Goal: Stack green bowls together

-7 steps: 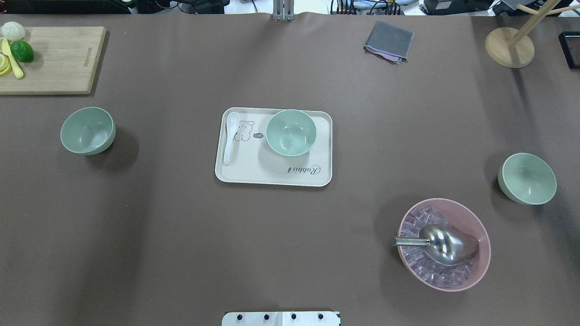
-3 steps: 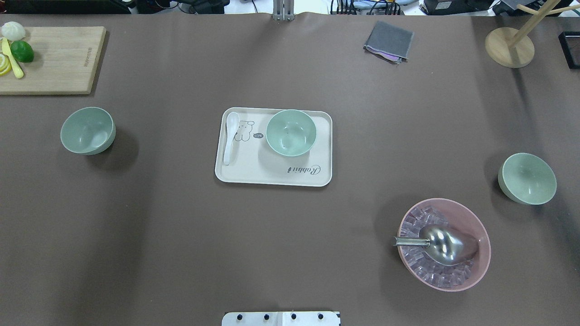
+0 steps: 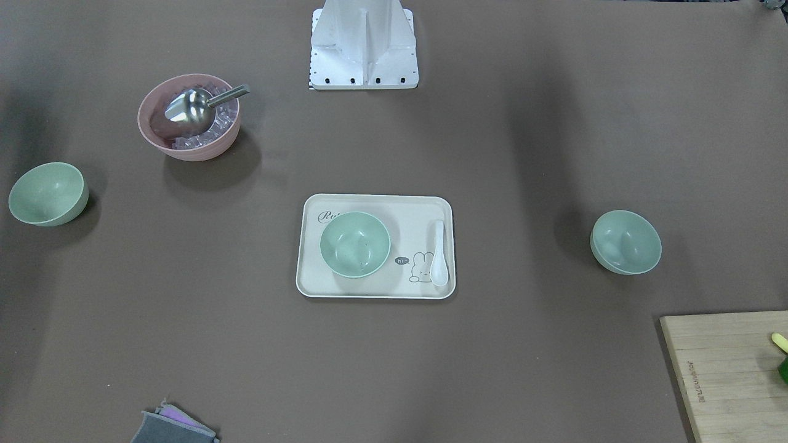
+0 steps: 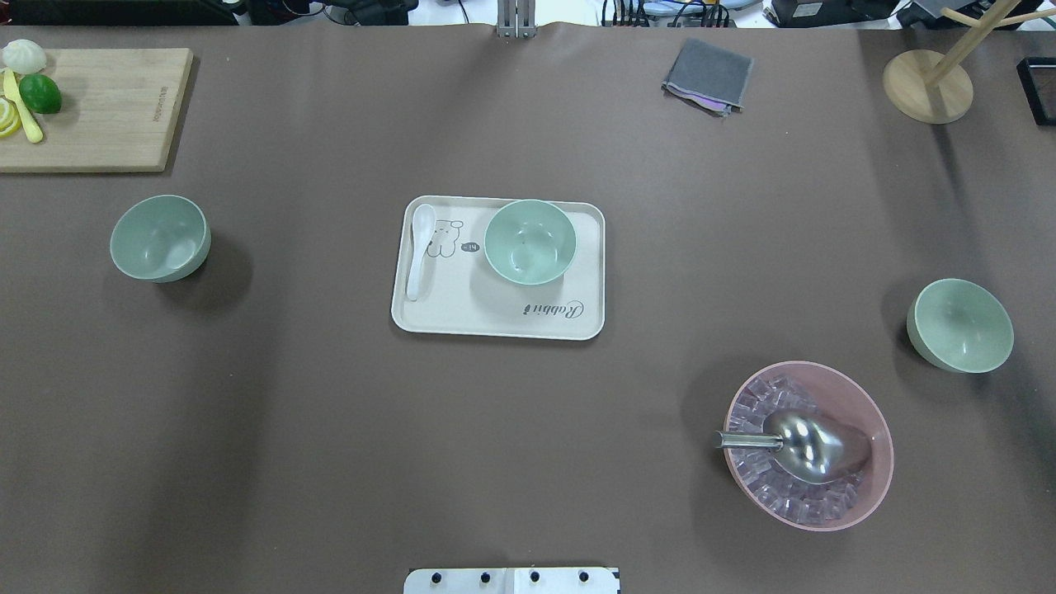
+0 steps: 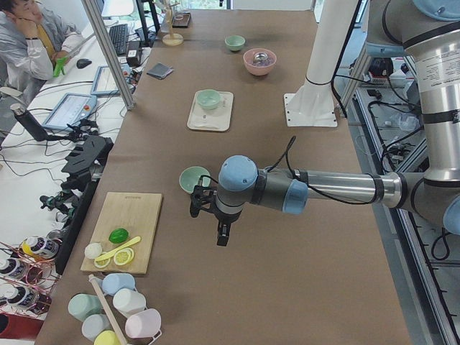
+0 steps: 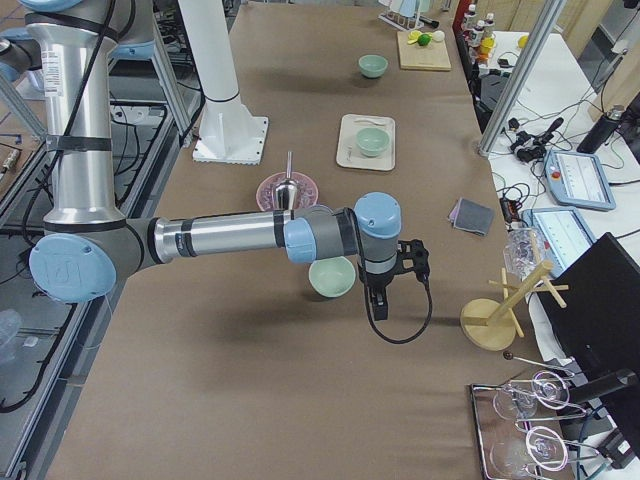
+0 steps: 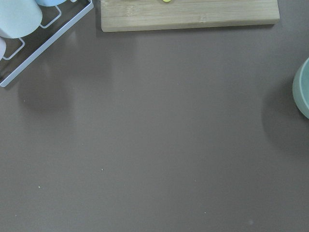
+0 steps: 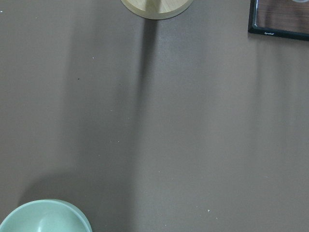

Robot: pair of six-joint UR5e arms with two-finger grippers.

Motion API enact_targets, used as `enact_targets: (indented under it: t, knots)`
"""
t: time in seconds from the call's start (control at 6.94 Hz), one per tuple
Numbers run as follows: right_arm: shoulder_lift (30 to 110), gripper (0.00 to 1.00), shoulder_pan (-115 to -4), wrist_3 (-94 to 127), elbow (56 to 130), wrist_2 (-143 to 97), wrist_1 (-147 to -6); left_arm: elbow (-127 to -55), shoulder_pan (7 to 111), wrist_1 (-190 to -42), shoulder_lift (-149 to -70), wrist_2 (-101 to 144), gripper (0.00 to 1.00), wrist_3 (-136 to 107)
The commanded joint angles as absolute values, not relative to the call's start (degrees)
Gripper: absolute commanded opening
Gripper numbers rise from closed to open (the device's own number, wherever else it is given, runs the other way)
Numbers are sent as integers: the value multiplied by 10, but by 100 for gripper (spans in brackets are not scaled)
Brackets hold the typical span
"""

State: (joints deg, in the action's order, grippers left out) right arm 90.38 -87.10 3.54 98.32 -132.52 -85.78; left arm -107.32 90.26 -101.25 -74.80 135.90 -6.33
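Three pale green bowls stand apart and upright. One bowl (image 4: 529,242) sits on the cream tray (image 4: 462,313) in the middle. One bowl (image 4: 159,238) stands on the table at the left and one bowl (image 4: 960,325) at the right. The left gripper (image 5: 222,240) shows only in the exterior left view, hanging above the table beside the left bowl (image 5: 194,179); it is open. The right gripper (image 6: 375,305) shows only in the exterior right view, above the table beside the right bowl (image 6: 332,277); it is open. Bowl edges show in the left wrist view (image 7: 303,92) and the right wrist view (image 8: 43,217).
A pink bowl (image 4: 866,388) with ice cubes and a metal scoop (image 4: 804,445) stands front right. A white spoon (image 4: 419,252) lies on the tray. A wooden cutting board (image 4: 107,111) with fruit is far left, a grey cloth (image 4: 709,74) and a wooden stand (image 4: 928,87) at the back.
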Motion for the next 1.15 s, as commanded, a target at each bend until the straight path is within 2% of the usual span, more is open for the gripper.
enact_targets:
  t: [0.0, 1.01]
  knots:
    - [904, 100, -871, 39, 984, -1325, -857, -1073, 903, -1013, -748, 1359, 98, -63]
    - [904, 100, -863, 42, 984, -1325, -857, -1071, 901, -1014, -754, 1361, 98, -69]
